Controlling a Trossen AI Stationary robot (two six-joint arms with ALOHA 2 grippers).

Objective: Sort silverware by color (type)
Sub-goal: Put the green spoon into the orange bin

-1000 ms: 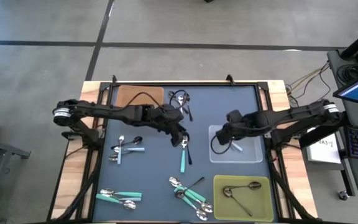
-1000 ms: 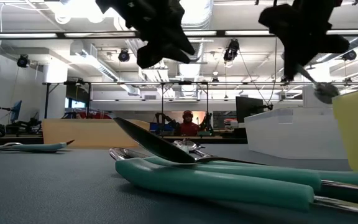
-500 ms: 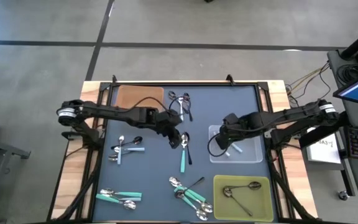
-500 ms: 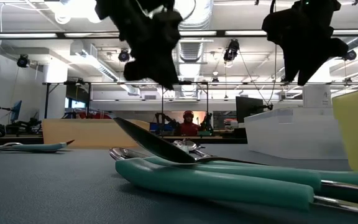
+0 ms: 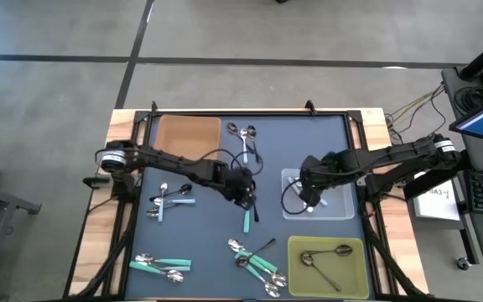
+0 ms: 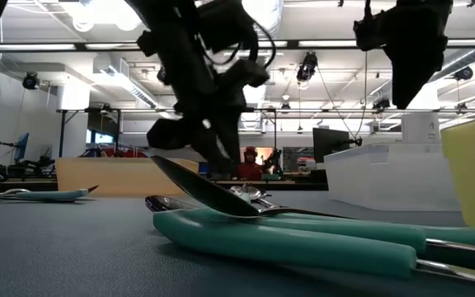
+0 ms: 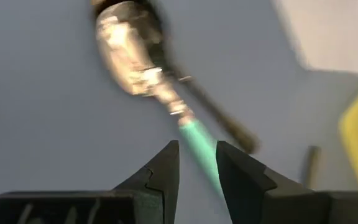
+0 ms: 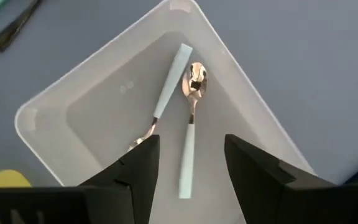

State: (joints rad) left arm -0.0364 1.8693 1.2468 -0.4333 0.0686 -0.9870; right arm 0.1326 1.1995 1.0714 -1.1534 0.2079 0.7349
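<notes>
A teal-handled spoon (image 5: 247, 220) lies flat on the blue mat beside a dark spoon (image 5: 256, 210). My left gripper (image 5: 246, 195) hangs open just above it. In the left wrist view the teal handle (image 7: 194, 134) runs into the gap between my fingertips (image 7: 196, 168), and the shiny bowl (image 7: 126, 46) lies beyond. My right gripper (image 5: 309, 200) hovers open over the clear tray (image 5: 342, 210). Two light blue spoons (image 8: 190, 137) (image 8: 166, 87) lie in the tray below its fingertips (image 8: 191, 180). In the low view both grippers, left (image 6: 213, 148) and right (image 6: 411, 74), are off the table.
A yellow tray (image 5: 355, 281) at the near right holds dark spoons. A brown tray (image 5: 187, 130) stands at the far left. Loose spoons lie in groups at the far middle (image 5: 243, 138), left (image 5: 170, 197), near left (image 5: 162, 267) and near middle (image 5: 258, 260).
My right gripper has opened and let go of a light blue spoon, which now lies in the clear tray; its wrist has rolled. My left gripper has sunk and moved toward the near edge, onto the teal spoon, rolling as it came.
</notes>
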